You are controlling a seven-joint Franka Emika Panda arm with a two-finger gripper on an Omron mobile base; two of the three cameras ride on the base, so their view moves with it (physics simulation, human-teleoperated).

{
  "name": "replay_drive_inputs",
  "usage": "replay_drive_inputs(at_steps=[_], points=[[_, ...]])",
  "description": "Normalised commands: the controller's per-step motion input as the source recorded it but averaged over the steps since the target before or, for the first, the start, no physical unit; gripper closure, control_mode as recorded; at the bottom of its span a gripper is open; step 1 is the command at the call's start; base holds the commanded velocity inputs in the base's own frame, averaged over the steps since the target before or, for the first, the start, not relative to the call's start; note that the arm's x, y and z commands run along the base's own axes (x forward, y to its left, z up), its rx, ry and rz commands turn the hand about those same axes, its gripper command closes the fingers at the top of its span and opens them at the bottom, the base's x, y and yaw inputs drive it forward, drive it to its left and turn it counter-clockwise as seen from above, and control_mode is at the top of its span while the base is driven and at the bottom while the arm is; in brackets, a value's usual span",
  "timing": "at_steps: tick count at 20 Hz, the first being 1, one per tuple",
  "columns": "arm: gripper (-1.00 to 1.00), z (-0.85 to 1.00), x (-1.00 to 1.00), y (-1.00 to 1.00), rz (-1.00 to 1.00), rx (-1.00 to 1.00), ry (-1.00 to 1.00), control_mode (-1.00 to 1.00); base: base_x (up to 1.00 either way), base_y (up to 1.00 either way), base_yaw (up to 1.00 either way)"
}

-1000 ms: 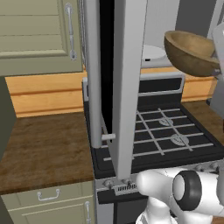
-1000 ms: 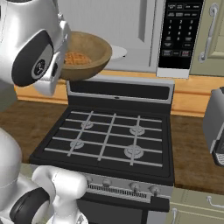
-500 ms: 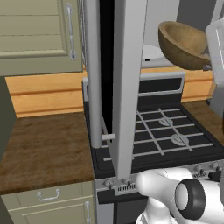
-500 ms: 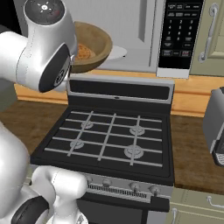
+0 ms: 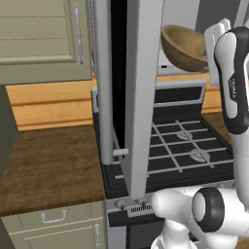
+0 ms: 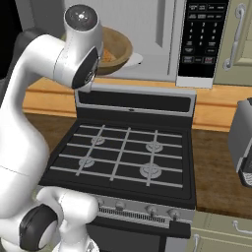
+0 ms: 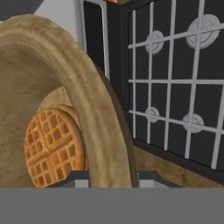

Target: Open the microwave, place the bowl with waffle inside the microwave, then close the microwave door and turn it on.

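Since one second ago, the bowl (image 5: 187, 47) rises and advances toward the microwave (image 6: 147, 34) cavity, now at its opening above the stove (image 6: 128, 157). Gripper (image 7: 111, 177) fingers clamp the bowl rim; the waffle (image 7: 52, 148) remains inside. Insertion is only beginning.

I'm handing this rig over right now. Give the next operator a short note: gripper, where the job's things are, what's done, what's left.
Gripper: shut on the bowl's rim, bowl carried in the air.
Bowl: held above the back of the stove, at the mouth of the microwave, not yet set down inside. Waffle lies in the bowl.
Microwave door: swung wide open, edge-on toward the left base view.
Done: door opened, bowl with waffle picked up and lifted to the cavity.
Left: move the bowl in onto the turntable, release, withdraw, close the door, press start on the button panel.
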Motion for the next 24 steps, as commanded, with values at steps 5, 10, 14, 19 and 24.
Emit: replay_drive_inputs(at_steps=[5,10,14,19,24], points=[[1.0,-0.01,0.8,0.0,0.0,0.07,0.0,-1.0,0.0,0.0,0.0],[1.0,0.29,0.51,0.0,0.0,0.08,0.01,-1.0,0.0,0.0,0.0],[1.0,0.21,0.56,0.12,0.0,0.0,0.0,-1.0,0.0,0.0,0.0],[1.0,-0.16,0.48,0.0,0.0,0.0,0.0,-1.0,0.0,0.0,0.0],[1.0,-0.39,0.32,0.0,0.0,0.0,0.0,-1.0,0.0,0.0,0.0]])
